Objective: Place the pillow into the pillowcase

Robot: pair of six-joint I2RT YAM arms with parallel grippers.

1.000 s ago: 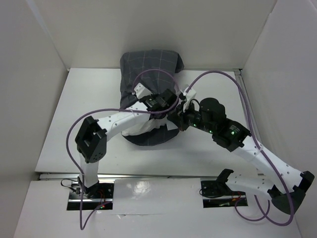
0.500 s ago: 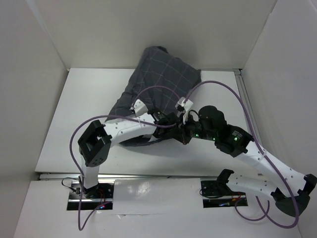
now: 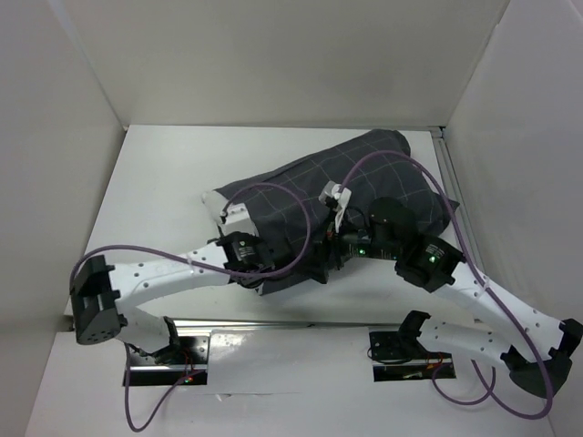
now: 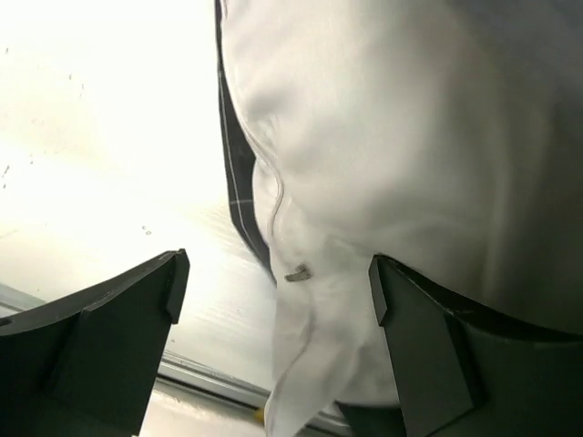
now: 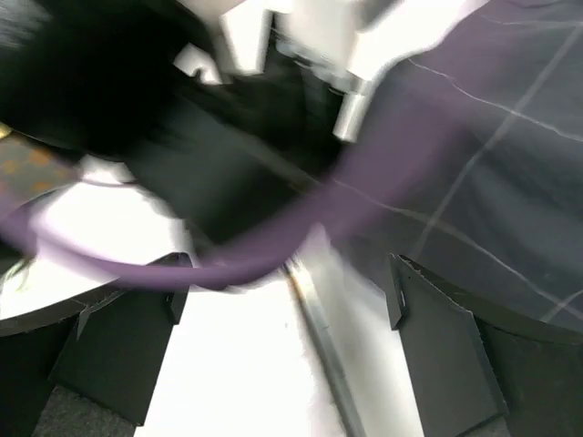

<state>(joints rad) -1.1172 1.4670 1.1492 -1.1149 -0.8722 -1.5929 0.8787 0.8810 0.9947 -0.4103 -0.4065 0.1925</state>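
The pillowcase, dark grey with a pale grid, lies flat across the table from middle left to far right. A white corner of the pillow pokes out at its left end. In the left wrist view the pillow fills most of the picture, edged by the pillowcase. My left gripper is open, and a loose pillow corner hangs between its fingers unclamped. My right gripper is open too, beside the pillowcase, holding nothing. Both grippers meet at the bundle's near edge: left gripper, right gripper.
White walls box in the table at the left, back and right. A metal rail runs along the near edge. Purple cables arch over the pillowcase. One purple cable crosses the blurred right wrist view.
The pillowcase with the pillow has dropped from upright at the back to flat, spread rightwards. Both grippers have opened and let go. The left arm has swung low towards the near edge.
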